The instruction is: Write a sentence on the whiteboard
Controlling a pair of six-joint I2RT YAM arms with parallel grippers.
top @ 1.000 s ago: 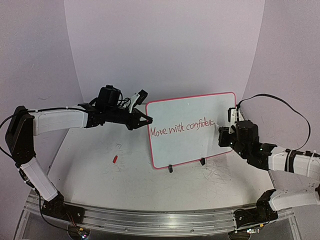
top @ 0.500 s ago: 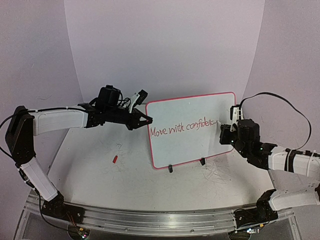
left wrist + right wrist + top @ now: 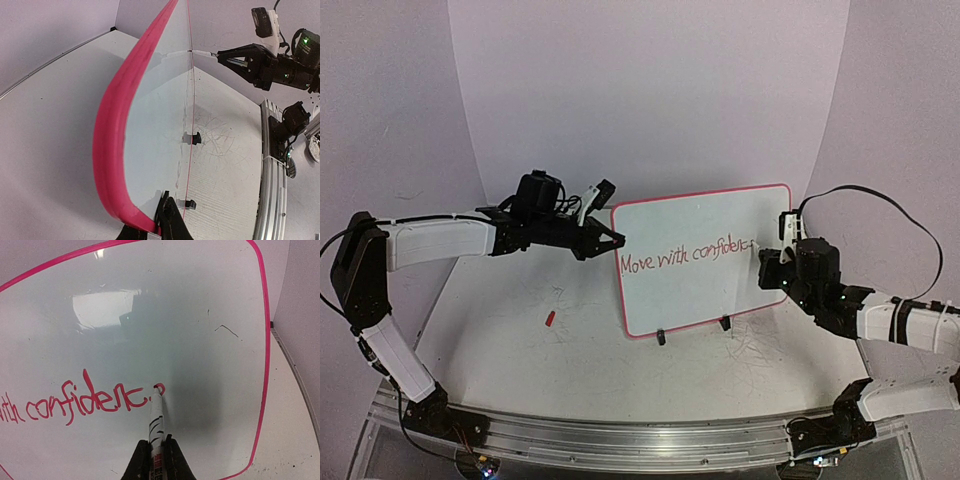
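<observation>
The whiteboard (image 3: 705, 260), a glossy white rectangular panel with a thin red rim and rounded corners, stands nearly upright toward the back of the scuffed matte white table (image 3: 510, 360). It rests on two small black clip feet (image 3: 661, 337) along its lower edge. Its smooth face shows a soft glare patch in the right wrist view.

The sentence (image 3: 685, 258), one line of thin red handwritten lettering, runs across the middle of the whiteboard and reads "Move with confidenc", with a small red mark just after the last letter.

At the whiteboard's left edge, the left gripper (image 3: 610, 240) has its dark fingers pressed together on the red rim, pinching the whiteboard at about the height of the lettering.

At the whiteboard's right side, the right gripper (image 3: 156, 460) is clamped on a slim marker (image 3: 156, 415) with a white barrel, black printed bands and a red tip. The tip touches the whiteboard's face right at the end of the lettering.

A small red plastic cap (image 3: 549, 319) lies on the table to the left of the whiteboard, well apart from it. Thin grey scribble marks (image 3: 760, 350) tangle across the table surface just in front of the whiteboard's right lower corner.
</observation>
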